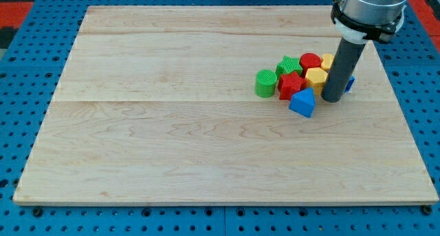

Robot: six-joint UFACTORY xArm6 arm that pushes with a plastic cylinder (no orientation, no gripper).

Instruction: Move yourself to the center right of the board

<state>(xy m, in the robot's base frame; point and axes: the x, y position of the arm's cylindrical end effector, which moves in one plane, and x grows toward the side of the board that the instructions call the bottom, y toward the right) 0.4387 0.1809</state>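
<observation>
My tip (332,98) down on table (172,140), at right edge of block cluster. No fingers on this rig: bare rod, holds nothing. Relative to tip: yellow block (316,77) just left, touching or nearly; blue block (302,103) lower left; red block (291,84) and green cylinder (265,83) farther left; another blue block mostly hidden behind rod, shape unclear. Target, table's center right, lies right of tip and slightly toward view's bottom, away from cluster.

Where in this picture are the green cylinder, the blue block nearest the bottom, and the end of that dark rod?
green cylinder (265,83): camera view, on its ribbed side wall.
blue block (302,103): camera view, on its front face.
my tip (332,98): camera view, at the rod's very end, just right of the blue block.
</observation>
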